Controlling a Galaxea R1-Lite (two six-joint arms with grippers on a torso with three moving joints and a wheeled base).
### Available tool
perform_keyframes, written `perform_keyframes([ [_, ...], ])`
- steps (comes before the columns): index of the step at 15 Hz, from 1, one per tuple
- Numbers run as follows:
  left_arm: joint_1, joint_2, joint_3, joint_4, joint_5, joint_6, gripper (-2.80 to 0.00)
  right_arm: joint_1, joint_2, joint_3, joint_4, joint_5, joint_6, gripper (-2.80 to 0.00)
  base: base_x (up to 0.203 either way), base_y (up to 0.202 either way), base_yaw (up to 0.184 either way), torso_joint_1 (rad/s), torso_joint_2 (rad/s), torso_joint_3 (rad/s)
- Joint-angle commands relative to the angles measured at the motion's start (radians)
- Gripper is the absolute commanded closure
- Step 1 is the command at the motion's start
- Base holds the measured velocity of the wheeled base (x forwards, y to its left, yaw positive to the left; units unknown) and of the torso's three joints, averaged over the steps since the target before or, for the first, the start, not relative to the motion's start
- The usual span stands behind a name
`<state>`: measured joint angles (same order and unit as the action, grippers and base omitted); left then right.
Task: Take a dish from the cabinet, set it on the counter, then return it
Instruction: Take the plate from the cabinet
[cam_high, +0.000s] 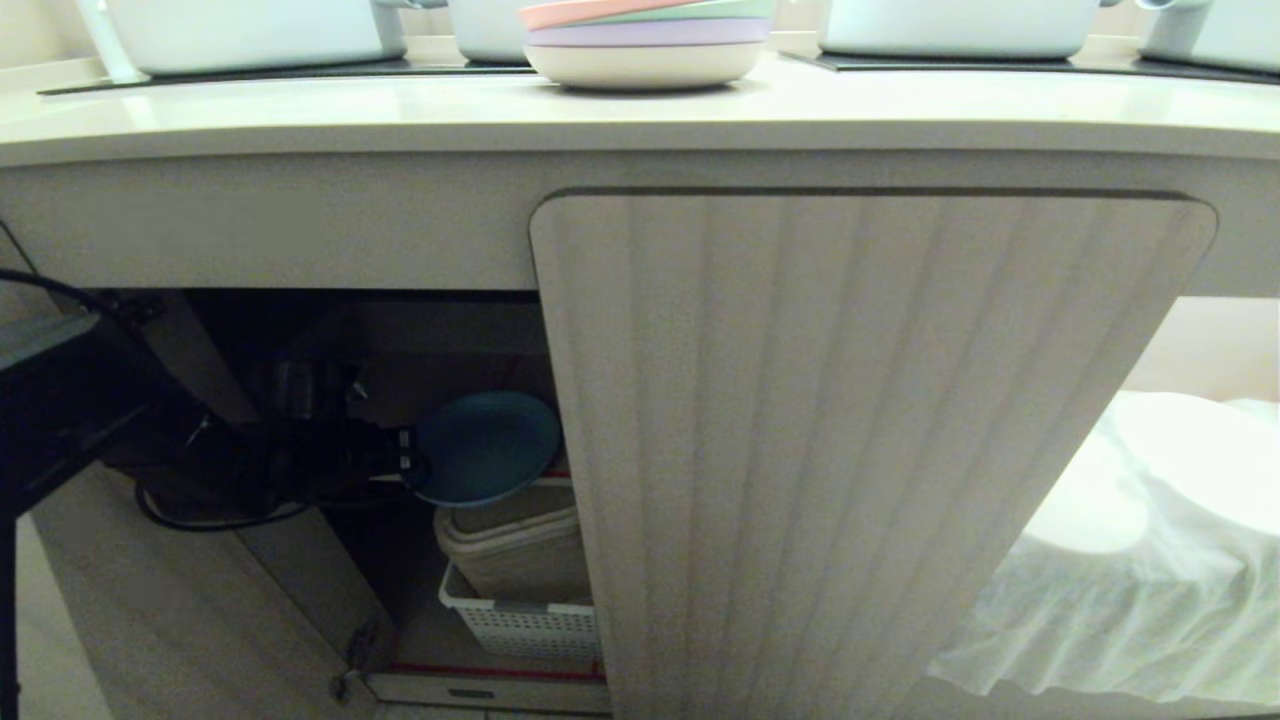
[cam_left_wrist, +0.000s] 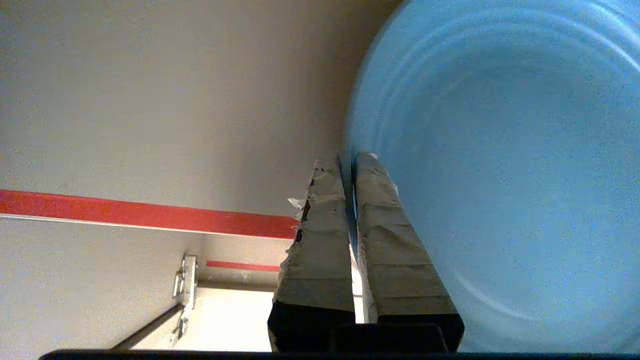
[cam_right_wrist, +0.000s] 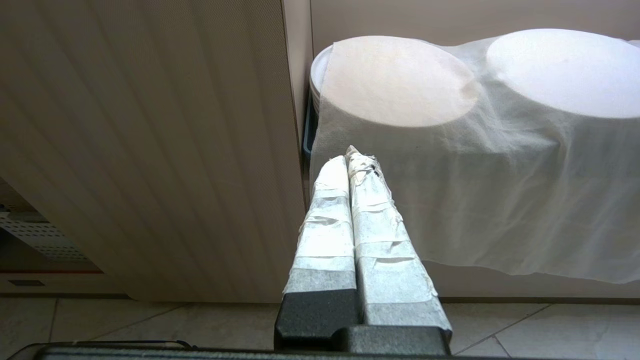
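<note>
The blue dish (cam_high: 487, 446) hangs tilted on edge inside the open left side of the cabinet (cam_high: 860, 440), under the counter (cam_high: 400, 110). My left gripper (cam_high: 405, 462) reaches in from the left and is shut on the dish's rim. In the left wrist view the dish (cam_left_wrist: 500, 175) fills one side, its edge pinched between the two taped fingers (cam_left_wrist: 320, 225) of my left gripper (cam_left_wrist: 347, 159). My right gripper (cam_right_wrist: 352, 157) is shut and empty, parked low beside the closed fluted door (cam_right_wrist: 150, 150); it does not show in the head view.
Below the dish a white basket (cam_high: 520, 622) holds beige lidded containers (cam_high: 515, 545). A pink-topped stack of pastel plates (cam_high: 645, 40) and white pots (cam_high: 250, 30) stand on the counter. A white cloth (cam_high: 1150, 560) covers round things at the right. A red-edged board (cam_left_wrist: 140, 214) and hinge (cam_left_wrist: 185, 287) are close.
</note>
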<state>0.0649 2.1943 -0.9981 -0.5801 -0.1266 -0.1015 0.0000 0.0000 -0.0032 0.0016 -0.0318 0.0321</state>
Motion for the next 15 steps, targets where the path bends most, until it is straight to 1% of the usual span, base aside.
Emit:
perform_keyframes([
  [1, 0.004, -0.014, 0.001, -0.003, -0.001, -0.003, 0.0, 0.002, 0.0, 0.0, 0.0, 0.0, 0.0, 0.0, 0.0, 0.0, 0.0, 0.0, 0.0, 0.0],
  [7, 0.004, -0.042, 0.03, 0.002, -0.005, -0.004, 0.0, 0.0, 0.0, 0.0, 0.0, 0.0, 0.0, 0.0, 0.0, 0.0, 0.0, 0.0, 0.0, 0.0],
  [8, 0.005, -0.047, 0.032, 0.003, -0.017, -0.004, 0.0, 0.0, 0.0, 0.0, 0.0, 0.0, 0.0, 0.0, 0.0, 0.0, 0.0, 0.0, 0.0, 0.0],
  [9, 0.007, -0.056, 0.045, 0.002, -0.043, -0.005, 0.0, 0.0, 0.0, 0.0, 0.0, 0.0, 0.0, 0.0, 0.0, 0.0, 0.0, 0.0, 0.0, 0.0],
  [11, 0.024, -0.082, 0.066, 0.002, -0.128, -0.004, 0.0, 0.001, 0.0, 0.0, 0.0, 0.0, 0.0, 0.0, 0.0, 0.0, 0.0, 0.0, 0.0, 0.0],
  [12, 0.037, -0.085, 0.071, 0.002, -0.156, -0.004, 0.0, 0.0, 0.0, 0.0, 0.0, 0.0, 0.0, 0.0, 0.0, 0.0, 0.0, 0.0, 0.0, 0.0],
  [15, 0.047, -0.085, 0.075, 0.003, -0.163, -0.004, 0.0, 0.0, 0.0, 0.0, 0.0, 0.0, 0.0, 0.0, 0.0, 0.0, 0.0, 0.0, 0.0, 0.0],
])
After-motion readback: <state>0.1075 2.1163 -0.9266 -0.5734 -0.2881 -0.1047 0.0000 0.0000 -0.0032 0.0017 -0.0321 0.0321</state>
